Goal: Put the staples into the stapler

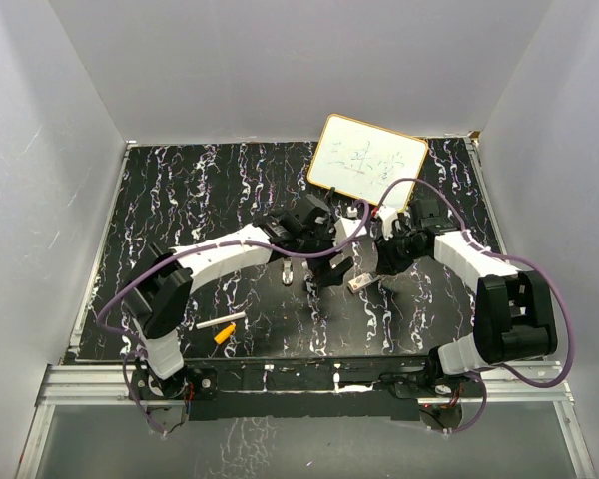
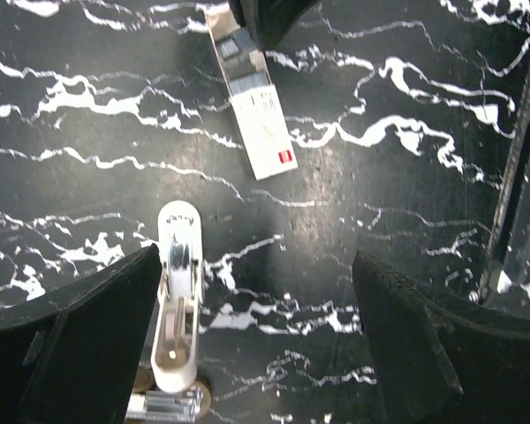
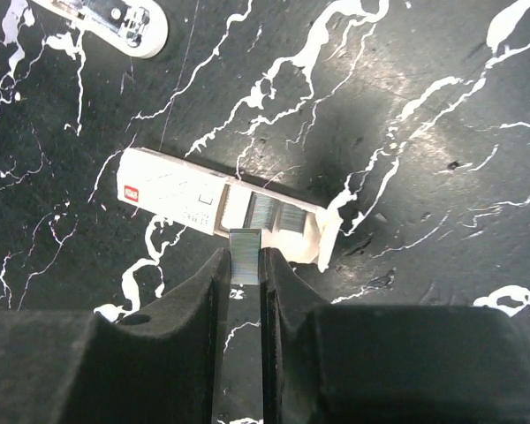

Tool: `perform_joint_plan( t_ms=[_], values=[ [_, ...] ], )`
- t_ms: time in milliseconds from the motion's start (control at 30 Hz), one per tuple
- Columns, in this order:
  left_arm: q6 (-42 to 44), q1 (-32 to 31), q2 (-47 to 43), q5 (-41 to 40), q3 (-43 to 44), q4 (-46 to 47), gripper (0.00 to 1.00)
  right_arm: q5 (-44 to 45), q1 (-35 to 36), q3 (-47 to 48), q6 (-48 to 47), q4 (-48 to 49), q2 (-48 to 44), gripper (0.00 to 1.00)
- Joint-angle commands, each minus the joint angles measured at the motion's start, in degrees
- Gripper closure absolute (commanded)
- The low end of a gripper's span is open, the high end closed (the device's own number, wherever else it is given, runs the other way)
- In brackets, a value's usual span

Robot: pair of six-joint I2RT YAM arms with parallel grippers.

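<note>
Landmark: staple box, a white sleeve lying flat on the black, white-veined mat, with its tray slid partly out.
Box writing: a small red patch sits at the closed end, with faint print along the sleeve; none of it is legible.
Box contents: grey staple strips lie in the exposed part of the tray.
Right gripper: directly over the long side of the box by its open end, fingers drawn in and pinching a strip of staples.
Strip: held upright between the pads, its far end at the tray's edge.
Stapler: lies opened on the mat, left of the box in the overhead view and apart from it, its metal channel facing up.
Left gripper: spread wide over the mat beside the box's closed end; the stapler lies well below the fingers, clear of them.
Whiteboard: beyond the box toward the back edge, tilted, with green scribbles too small to read.
White stick and orange piece: together, well left of the box and nearer the arm bases.
Edges: the box lies right of centre, well in from the mat's borders; pale walls stand on three sides.
Room: bare marbled surface separates box and stapler.
</note>
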Motion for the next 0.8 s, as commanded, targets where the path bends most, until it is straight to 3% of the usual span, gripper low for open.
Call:
perform_joint_plan(
  t_ms=[0, 333, 767],
  values=[
    [3.51, 0.65, -4.95, 5.15, 1.8, -10.9, 0.13, 0.44, 1.78, -1.94, -2.4, 1.95, -3.65, 0.86],
    [2.34, 2.07, -7.13, 3.33, 0.82, -12.04, 0.13, 1.32, 5.22, -5.69, -8.35, -0.18, -7.29, 0.84],
    [1.88, 2.74, -7.59, 2.18, 0.74, -11.67, 0.13, 2.48, 7.05, -7.89, -8.42, 1.69, -5.84, 0.67]
  ],
)
